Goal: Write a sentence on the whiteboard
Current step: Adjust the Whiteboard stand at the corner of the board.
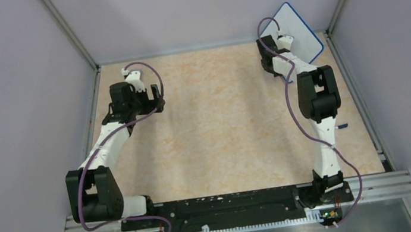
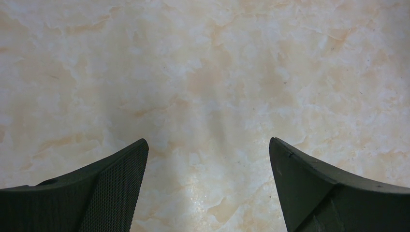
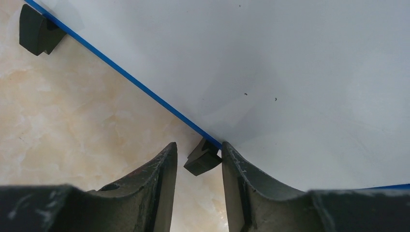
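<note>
My left gripper (image 2: 208, 147) hangs released at 10 o'clock. At 1 o'clock, my right gripper (image 3: 198, 145), part-open and unclamped, straddles a foot (image 3: 203, 158) of the whiteboard (image 3: 290, 72). I should centre the blue edge (image 3: 145, 89) between both pads (image 3: 235, 183) before closing.

My left arm (image 1: 107, 142) and right arm (image 1: 321, 137) are white tubular links with blocky black joint housings, each trailing a looping purple cable (image 1: 147, 63). My left gripper (image 2: 208, 142) has black tapered fingers (image 2: 113, 188), one finely dotted; those of my right gripper (image 3: 198, 145) are scuffed whitish.

Whiteboard (image 1: 302, 34), thin blue frame, 2 black feet (image 3: 37, 30), standing, far-right corner
</note>
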